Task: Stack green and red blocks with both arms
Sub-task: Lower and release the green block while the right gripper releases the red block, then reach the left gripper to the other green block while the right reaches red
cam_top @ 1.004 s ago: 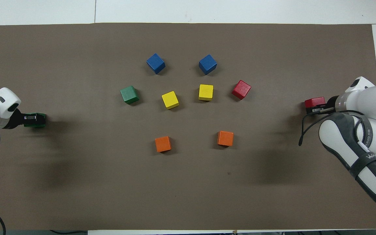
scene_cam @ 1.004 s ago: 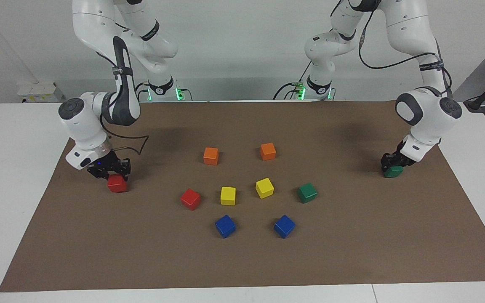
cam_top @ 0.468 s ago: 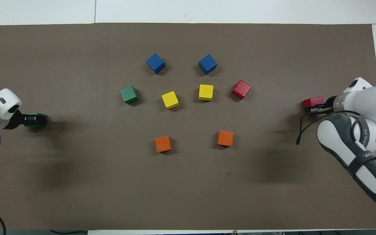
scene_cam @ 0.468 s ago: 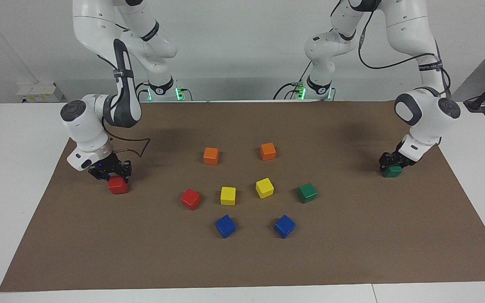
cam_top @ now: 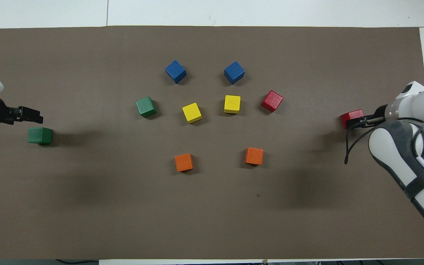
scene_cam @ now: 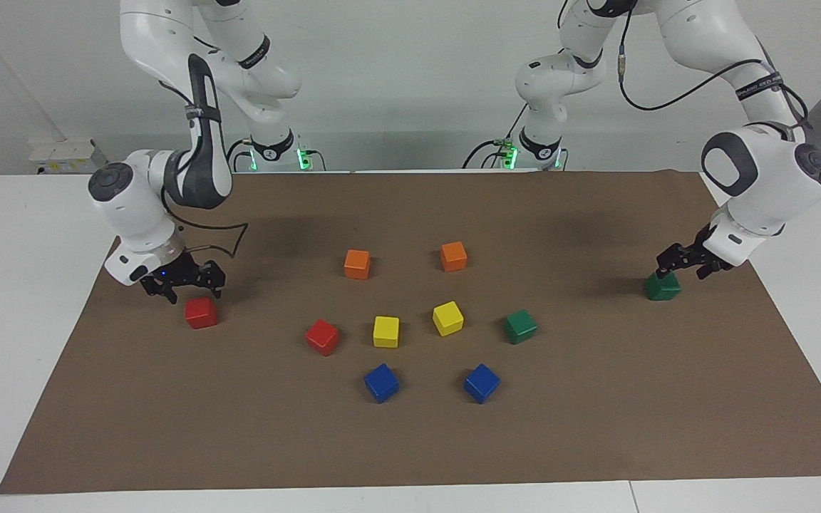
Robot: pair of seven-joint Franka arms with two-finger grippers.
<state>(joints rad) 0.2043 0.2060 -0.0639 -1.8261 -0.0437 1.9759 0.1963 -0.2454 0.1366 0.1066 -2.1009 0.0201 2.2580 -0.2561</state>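
On the brown mat nothing is stacked: all 4 task cubes sit singly. Largest first, the right arm hangs its right gripper just above the outer red block at its end of the mat, jaws spread and empty; the left gripper is raised over the outer green block at the left arm's end, also released. The inner red block and inner green block rest in the middle cluster, well apart from their partners. I judge both stacks remain to be built. In the overhead view, the right gripper partly covers its red block, and both arms are cut off at the edges.
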